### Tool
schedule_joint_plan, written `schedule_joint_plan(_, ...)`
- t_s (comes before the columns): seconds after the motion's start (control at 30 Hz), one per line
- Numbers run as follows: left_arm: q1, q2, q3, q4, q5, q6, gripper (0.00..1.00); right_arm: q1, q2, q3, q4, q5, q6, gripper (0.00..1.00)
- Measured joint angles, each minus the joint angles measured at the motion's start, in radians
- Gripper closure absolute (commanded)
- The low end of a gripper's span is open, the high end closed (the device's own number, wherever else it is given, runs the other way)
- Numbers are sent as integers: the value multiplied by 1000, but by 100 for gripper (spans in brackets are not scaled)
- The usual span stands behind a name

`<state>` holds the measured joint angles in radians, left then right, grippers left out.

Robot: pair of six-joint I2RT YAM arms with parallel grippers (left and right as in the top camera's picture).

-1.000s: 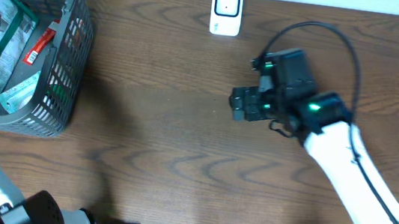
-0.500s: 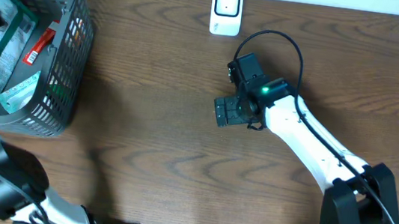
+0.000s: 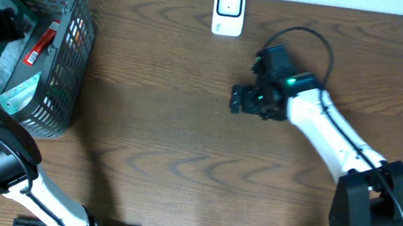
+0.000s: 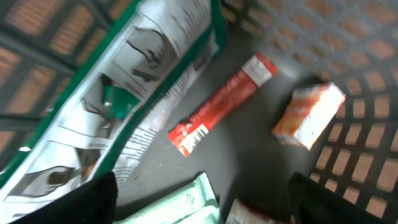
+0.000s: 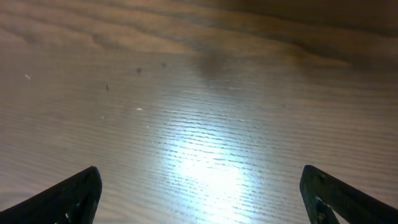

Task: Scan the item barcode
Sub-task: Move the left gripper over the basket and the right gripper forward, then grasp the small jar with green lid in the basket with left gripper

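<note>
Right gripper over bare table, mid-table, jaws wide, nothing between them. Dark fingers at lower corners of wrist view.
Left gripper inside grey basket at table's left, jaws wide, empty, above contents.
Under it: pale green pack nearest. Red tube lying diagonal, white label at lower end, possibly barcode, too blurred. Orange box to its right, apart. Green-edged white packet to its left.
White scanner at far edge, well apart from both grippers.

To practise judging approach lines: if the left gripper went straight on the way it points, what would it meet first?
Probably the red tube lying ahead between its open fingers; the pale green packet may sit nearer, since depth is unclear.
</note>
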<state>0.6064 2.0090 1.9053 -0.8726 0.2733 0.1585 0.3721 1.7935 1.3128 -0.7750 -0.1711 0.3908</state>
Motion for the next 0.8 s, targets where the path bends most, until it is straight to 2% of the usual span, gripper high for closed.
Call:
schedule_joint_plan(0.13, -2, 0, 0, -40, 18, 26, 7, -98, 0, 44, -71, -83, 5, 1)
schedule_joint_plan(0.37, -2, 0, 52, -180, 28, 41, 7, -193, 0, 102, -124, -109, -5, 1)
schedule_joint_plan(0.53, -5, -2, 150, -212, 35, 53, 7, -201, 0, 102, -125, -79, -9, 1)
schedule_joint_plan(0.8, -31, -2, 148, -275, 43, 120, 5, -201, 0, 102, -121, -33, -18, 1)
